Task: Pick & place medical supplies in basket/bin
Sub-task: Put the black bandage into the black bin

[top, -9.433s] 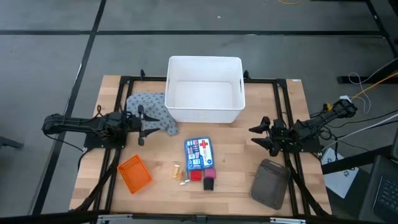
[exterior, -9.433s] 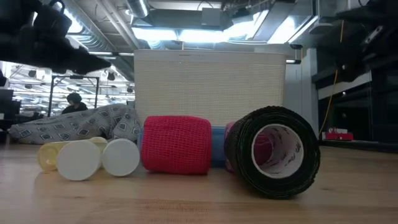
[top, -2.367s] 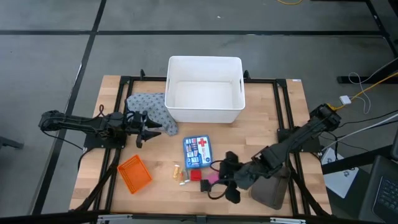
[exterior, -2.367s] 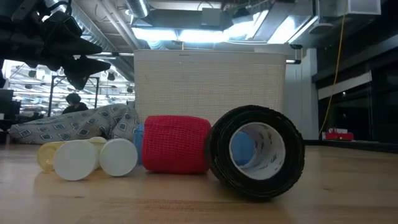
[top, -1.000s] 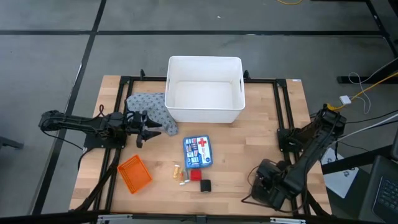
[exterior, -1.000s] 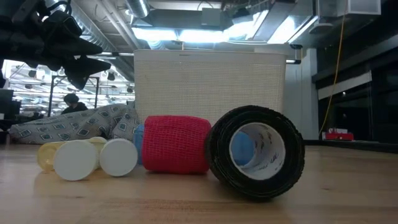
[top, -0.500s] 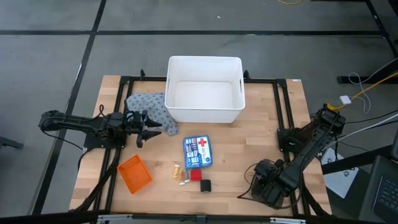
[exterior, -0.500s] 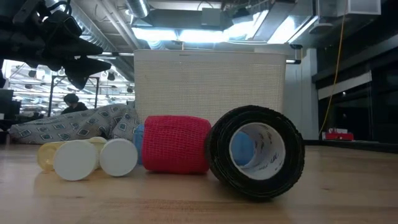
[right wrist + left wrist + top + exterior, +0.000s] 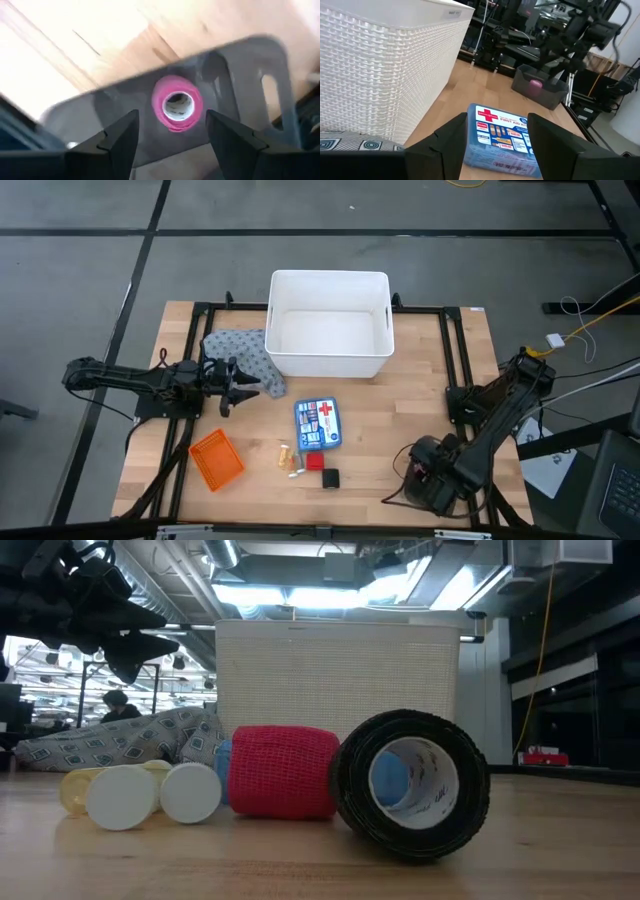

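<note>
My right gripper [image 9: 428,478] hangs open over a dark grey container [image 9: 115,105] at the table's near right. The pink tape roll [image 9: 178,103] lies on its floor, beyond the fingers and apart from them; the left wrist view shows the pink roll [image 9: 535,84] too. The red roll [image 9: 314,462], black roll [image 9: 331,478] and yellowish vials [image 9: 289,460] rest on the table. The speckled cloth [image 9: 245,360] leans on the white bin [image 9: 329,323]. The orange basket [image 9: 216,458] sits near left. My left gripper [image 9: 232,385] waits open beside the cloth.
A blue first-aid box [image 9: 319,426] lies between the white bin and the rolls. In the low view the red roll [image 9: 283,772], black roll [image 9: 413,785] and vials [image 9: 140,795] stand in a row. A black frame rail [image 9: 460,380] runs along the table's right side.
In the last second my right gripper has stayed over the grey container, shifting only slightly. Shortly before that it swung there from the tape rolls toward the table's near right, and the pink roll left its place beside the black roll.
</note>
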Robot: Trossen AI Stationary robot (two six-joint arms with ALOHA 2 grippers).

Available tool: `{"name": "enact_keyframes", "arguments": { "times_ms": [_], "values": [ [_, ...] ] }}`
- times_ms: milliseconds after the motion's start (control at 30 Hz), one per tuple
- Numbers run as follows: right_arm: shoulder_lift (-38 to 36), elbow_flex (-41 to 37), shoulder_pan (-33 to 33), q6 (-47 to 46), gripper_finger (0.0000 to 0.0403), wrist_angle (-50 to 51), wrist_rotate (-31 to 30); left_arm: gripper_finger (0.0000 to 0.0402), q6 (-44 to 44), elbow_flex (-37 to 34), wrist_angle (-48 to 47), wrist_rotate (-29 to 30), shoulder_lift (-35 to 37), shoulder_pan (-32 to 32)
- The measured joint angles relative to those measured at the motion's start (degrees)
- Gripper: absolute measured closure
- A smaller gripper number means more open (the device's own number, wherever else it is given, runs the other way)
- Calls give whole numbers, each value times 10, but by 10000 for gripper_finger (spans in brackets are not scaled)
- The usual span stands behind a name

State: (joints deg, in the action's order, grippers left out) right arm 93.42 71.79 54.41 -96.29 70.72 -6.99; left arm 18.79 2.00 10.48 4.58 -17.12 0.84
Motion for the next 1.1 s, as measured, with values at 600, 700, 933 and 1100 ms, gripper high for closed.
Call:
{"name": "enact_keyframes", "arguments": {
  "times_ms": [600, 700, 933, 1100],
  "values": [
    [19, 53, -50, 433, 172, -348, -447, 201, -4, 0, 0, 1, 0, 0],
    [54, 51, -71, 479, 172, -400, -430, 201, -4, 0, -1, 1, 0, 0],
    [154, 90, -100, 576, 172, -432, -404, 201, -4, 0, -2, 1, 0, 0],
    [242, 208, -103, 640, 172, -319, -423, 201, 0, 0, -4, 1, 0, 0]
  ]
}}
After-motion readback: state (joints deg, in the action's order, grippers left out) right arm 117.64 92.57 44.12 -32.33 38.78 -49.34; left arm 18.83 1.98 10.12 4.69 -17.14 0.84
